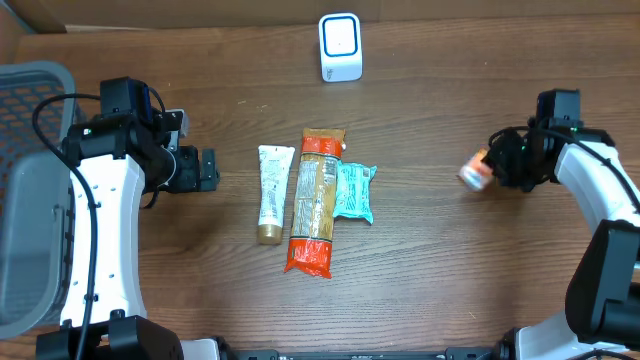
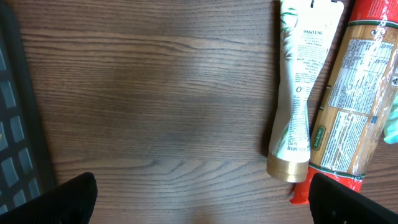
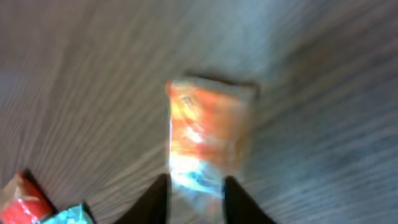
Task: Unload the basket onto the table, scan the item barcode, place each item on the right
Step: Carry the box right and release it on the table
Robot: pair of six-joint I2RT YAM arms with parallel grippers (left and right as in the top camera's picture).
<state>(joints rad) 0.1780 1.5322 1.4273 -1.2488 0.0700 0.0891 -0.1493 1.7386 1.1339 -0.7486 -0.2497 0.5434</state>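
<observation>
Orange-and-white crinkly packet (image 3: 205, 130) sits between fingers of right hand (image 3: 196, 183), right of white boxy scanner (image 1: 340, 47), likely for scanning; can't tell if clamped.

scanner (image 1: 340, 47) back centre | tube (image 1: 271, 193), pasta pack (image 1: 315, 200), pouch (image 1: 354, 192) side by side, left-to-right, centre | basket (image 1: 30, 180) far left | small packet (image 1: 474, 170) right

The word PANTENE stands on a white tube (image 2: 297, 93) in the upper right of the left wrist view. More letters run down the tube, but they are too small to read. The long pack (image 2: 354, 106) at the right edge has a white label full of tiny print that cannot be read. The small orange packet (image 3: 208, 134) in the middle of the right wrist view is too blurry to read.
</observation>
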